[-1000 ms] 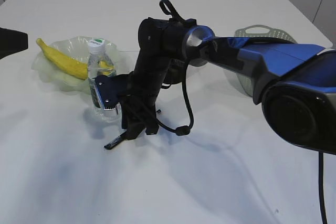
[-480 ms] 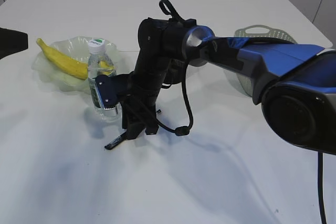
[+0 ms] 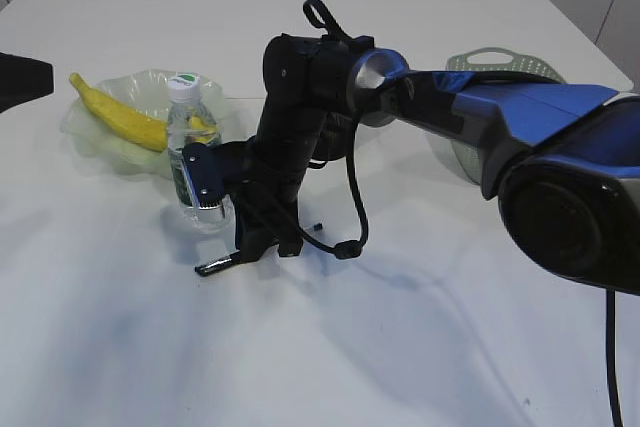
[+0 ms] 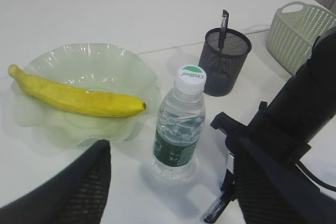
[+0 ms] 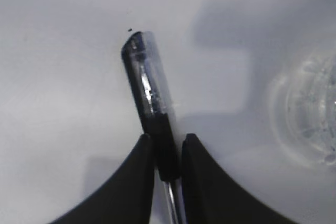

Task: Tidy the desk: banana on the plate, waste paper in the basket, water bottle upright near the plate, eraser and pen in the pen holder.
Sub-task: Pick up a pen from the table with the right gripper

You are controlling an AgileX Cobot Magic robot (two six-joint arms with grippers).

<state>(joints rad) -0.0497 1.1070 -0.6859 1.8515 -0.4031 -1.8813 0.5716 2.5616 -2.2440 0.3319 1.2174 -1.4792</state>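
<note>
While the right gripper (image 3: 262, 239) reaches down at the desk (image 3: 150, 347) just beside the water bottle (image 3: 193, 152), the exterior view points to the main risk: the bottle stands upright next to the plate (image 3: 100, 132), and the arm's wrist sits almost against it, so a careless lift or swing could knock it over and undo that step. A black pen (image 3: 215, 266) sticks out from under the gripper, low over the desk surface; if the hold is shallow, it could pivot or slip out on the way to the pen holder. The banana (image 3: 115, 112) lies on the plate, and the basket (image 3: 490, 62) stands well apart at the back right.

From the left wrist view, the pen holder (image 4: 224, 61) is behind the bottle and already has one pen-like stick in it, so the carried pen must clear the bottle cap and drop through a narrow rim; a tilted pen could catch the mesh edge. The left gripper (image 4: 173, 182) hangs spread wide, with only dark fingers at the frame's bottom, holding nothing.

Close up in the right wrist view, the right gripper's two fingers (image 5: 139, 177) are nearly pressed together, pinching the pen's dark barrel near the middle. That pinch leaves the pen sticking out on both sides, so it may droop or twist.
</note>
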